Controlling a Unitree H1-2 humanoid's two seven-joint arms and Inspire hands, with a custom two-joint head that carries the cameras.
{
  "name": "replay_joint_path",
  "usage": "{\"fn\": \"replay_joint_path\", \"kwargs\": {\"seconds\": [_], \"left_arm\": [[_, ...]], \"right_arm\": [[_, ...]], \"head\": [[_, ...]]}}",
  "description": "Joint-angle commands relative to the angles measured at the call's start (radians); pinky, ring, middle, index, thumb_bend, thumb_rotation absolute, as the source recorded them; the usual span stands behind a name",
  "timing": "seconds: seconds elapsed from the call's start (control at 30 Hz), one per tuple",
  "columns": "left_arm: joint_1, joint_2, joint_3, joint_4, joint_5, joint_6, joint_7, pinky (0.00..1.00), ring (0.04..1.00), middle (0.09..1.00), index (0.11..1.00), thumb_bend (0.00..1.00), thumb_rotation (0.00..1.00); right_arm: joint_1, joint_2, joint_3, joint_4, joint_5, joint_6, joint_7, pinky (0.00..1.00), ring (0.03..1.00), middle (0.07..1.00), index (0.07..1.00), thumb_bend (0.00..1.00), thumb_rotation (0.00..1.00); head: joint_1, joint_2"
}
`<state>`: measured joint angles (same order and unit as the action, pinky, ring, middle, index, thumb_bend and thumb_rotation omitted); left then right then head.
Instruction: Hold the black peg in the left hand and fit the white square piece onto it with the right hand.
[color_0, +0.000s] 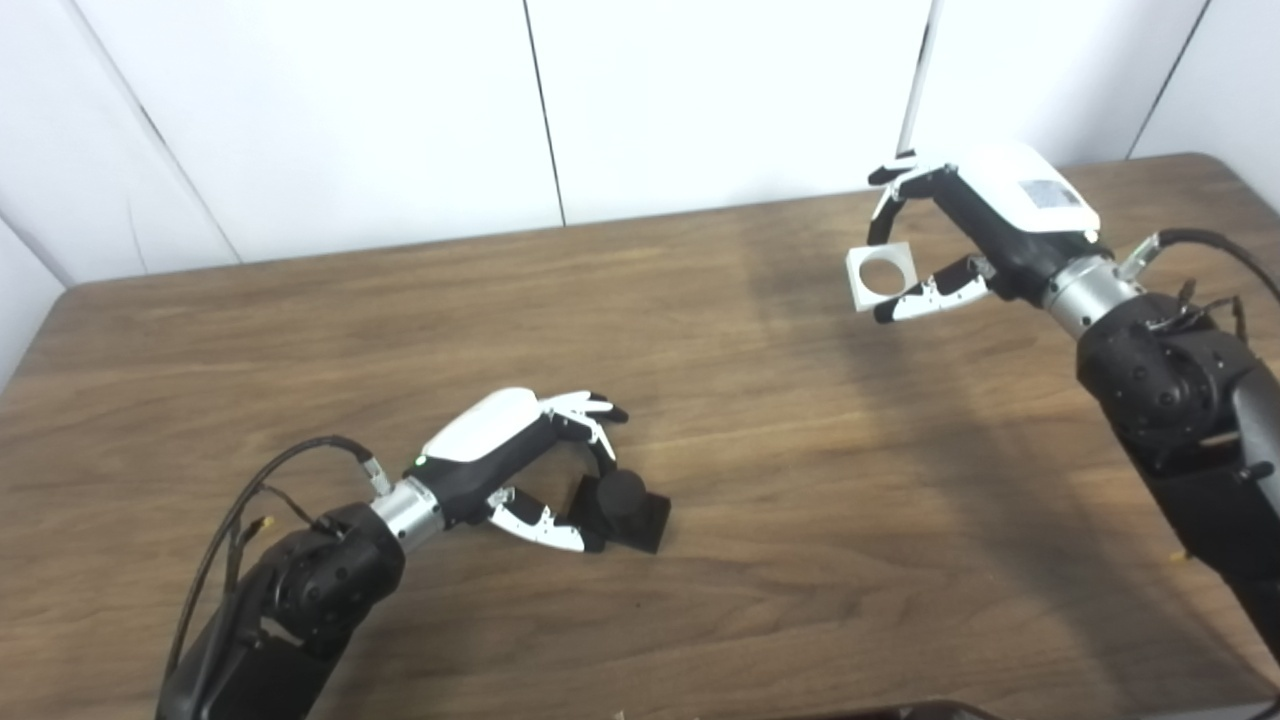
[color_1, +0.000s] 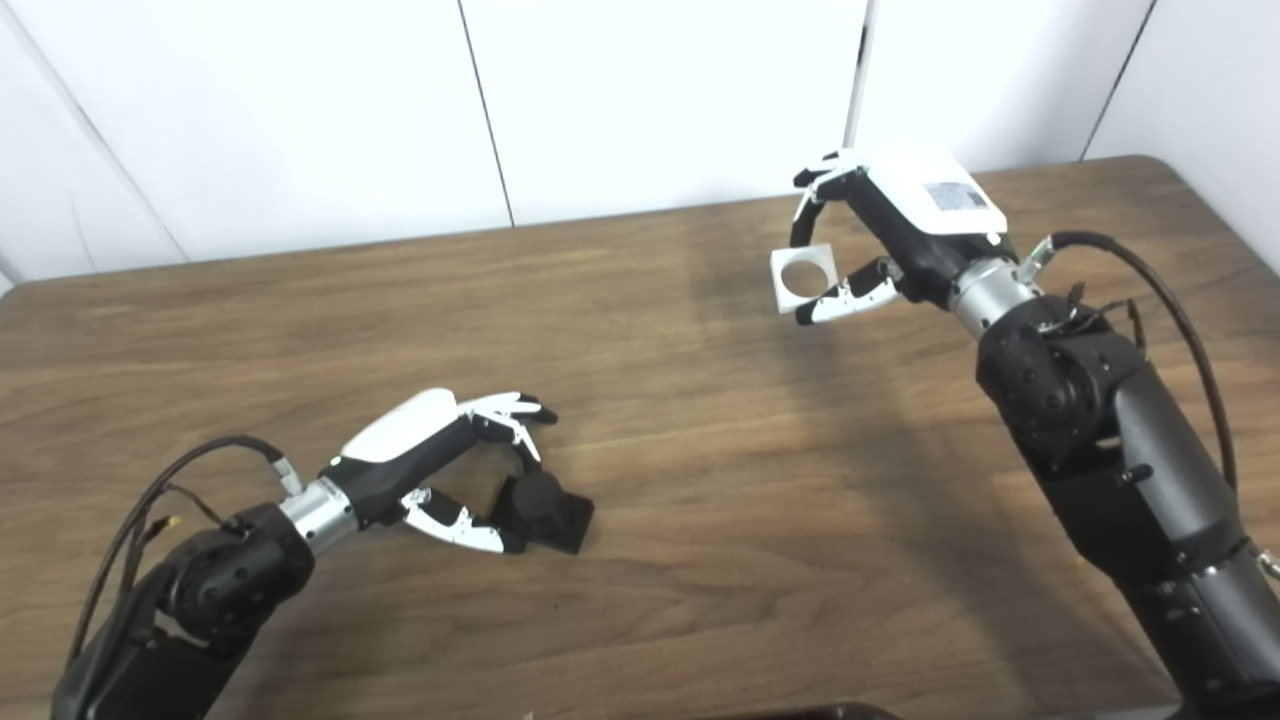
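Note:
The black peg (color_0: 622, 493), a short round post on a square black base, rests on the wooden table (color_0: 850, 520) left of centre. My left hand (color_0: 505, 445) reaches it from the left: one finger curls down onto the post and the thumb (color_0: 545, 527) presses the base's near edge, while the other fingers stretch out above. My right hand (color_0: 985, 225) is raised over the far right of the table, shut on the white square piece (color_0: 882, 275). That piece has a round hole and is pinched between fingers and thumb, facing the camera.
White wall panels (color_0: 400, 110) stand just behind the table's far edge. A dark object's edge (color_0: 900, 712) shows at the bottom of the picture. Cables loop off both wrists.

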<state>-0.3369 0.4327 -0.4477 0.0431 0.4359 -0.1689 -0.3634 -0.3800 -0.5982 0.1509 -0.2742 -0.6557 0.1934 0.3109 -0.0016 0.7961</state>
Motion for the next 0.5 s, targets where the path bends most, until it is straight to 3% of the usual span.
{"fn": "replay_joint_path", "kwargs": {"seconds": [0.0, 0.4, 0.47], "left_arm": [[0.021, 0.0, -0.037, 0.04, 0.06, 0.025, -0.043, 0.91, 0.936, 0.874, 0.488, 0.52, 0.08], [0.01, -0.006, -0.039, 0.04, 0.072, 0.04, -0.051, 0.92, 0.936, 0.877, 0.488, 0.52, 0.08], [0.009, -0.005, -0.039, 0.038, 0.069, 0.044, -0.054, 0.92, 0.938, 0.878, 0.488, 0.52, 0.08]], "right_arm": [[-0.029, -0.002, -0.018, -0.059, 0.0, 0.006, 0.008, 0.82, 0.876, 0.814, 0.48, 0.52, 0.14], [-0.024, 0.037, -0.017, -0.163, 0.021, 0.018, 0.079, 0.79, 0.889, 0.833, 0.48, 0.52, 0.14], [-0.026, 0.047, -0.013, -0.186, 0.025, 0.029, 0.1, 0.81, 0.891, 0.835, 0.48, 0.52, 0.14]], "head": [[0.009, 0.001], [0.017, 0.002], [0.048, 0.007]]}}
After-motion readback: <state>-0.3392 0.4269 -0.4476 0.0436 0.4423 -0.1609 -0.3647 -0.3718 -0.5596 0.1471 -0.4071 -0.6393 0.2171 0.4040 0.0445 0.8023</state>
